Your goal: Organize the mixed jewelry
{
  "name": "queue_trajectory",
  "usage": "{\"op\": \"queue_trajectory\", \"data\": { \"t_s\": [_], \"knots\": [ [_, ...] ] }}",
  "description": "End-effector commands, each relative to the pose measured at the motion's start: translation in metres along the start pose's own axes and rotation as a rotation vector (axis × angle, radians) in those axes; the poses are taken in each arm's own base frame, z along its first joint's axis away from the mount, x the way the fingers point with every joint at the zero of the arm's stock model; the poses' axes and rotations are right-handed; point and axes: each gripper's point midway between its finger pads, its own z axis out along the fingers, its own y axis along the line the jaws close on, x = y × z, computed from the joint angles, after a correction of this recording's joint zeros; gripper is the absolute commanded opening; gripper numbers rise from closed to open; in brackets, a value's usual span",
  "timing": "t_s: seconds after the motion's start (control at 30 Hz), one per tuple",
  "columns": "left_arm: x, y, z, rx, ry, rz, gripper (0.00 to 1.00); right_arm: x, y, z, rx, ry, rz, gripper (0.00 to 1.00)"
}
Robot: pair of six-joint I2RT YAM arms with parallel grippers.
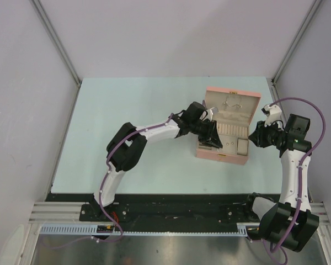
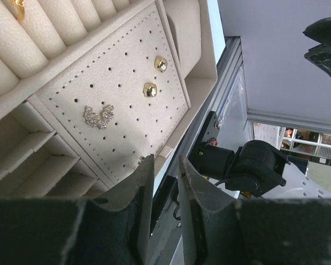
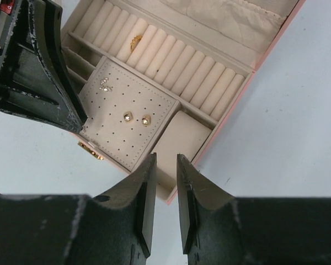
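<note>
The jewelry sits in an open pink box (image 1: 252, 98). In the right wrist view, two gold studs (image 3: 127, 116) and a sparkly pair (image 3: 105, 84) are pinned on the perforated pad. A gold ring (image 3: 136, 40) sits in the ring rolls. A cream rectangular cushion (image 3: 179, 139) lies in the corner compartment. In the left wrist view the studs (image 2: 149, 89) and sparkly pair (image 2: 98, 116) lie just ahead of my left gripper (image 2: 165, 163), which hovers over the box's near-left part (image 1: 214, 141). Its jaws are narrowly parted and empty. My right gripper (image 3: 166, 157) hangs at the box's right edge (image 1: 255, 136), narrowly parted and empty.
The box's raised lid (image 1: 233, 99) stands at the back, with a gold clasp (image 3: 89, 149) on its front wall. My left arm's fingers (image 3: 55, 83) reach in at the upper left of the right wrist view. Pale table (image 1: 127, 110) surrounds the box. Grey walls enclose three sides.
</note>
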Motion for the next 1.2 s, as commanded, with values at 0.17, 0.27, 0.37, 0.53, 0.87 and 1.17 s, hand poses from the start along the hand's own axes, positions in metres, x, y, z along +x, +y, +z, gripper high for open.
{"op": "queue_trajectory", "data": {
  "t_s": [0.17,0.27,0.37,0.53,0.87,1.17],
  "knots": [
    [-0.007,-0.009,0.004,0.021,-0.01,0.041,0.28,-0.006,0.004,-0.006,-0.012,-0.031,-0.019,0.26],
    [-0.008,-0.009,0.004,0.02,-0.011,0.038,0.29,-0.006,0.003,-0.006,-0.011,-0.033,-0.017,0.26],
    [-0.008,-0.008,0.005,0.017,-0.013,0.036,0.28,-0.005,0.003,-0.006,-0.012,-0.032,-0.015,0.26],
    [-0.009,-0.009,0.006,0.017,-0.013,0.039,0.28,-0.005,0.003,-0.007,-0.011,-0.034,-0.013,0.26],
    [-0.011,-0.011,0.001,0.008,-0.019,0.061,0.28,-0.006,0.002,-0.009,-0.009,-0.04,-0.011,0.26],
    [-0.016,-0.017,-0.01,0.003,-0.043,0.095,0.29,-0.005,0.002,-0.009,-0.009,-0.041,-0.009,0.27]
  ]
}}
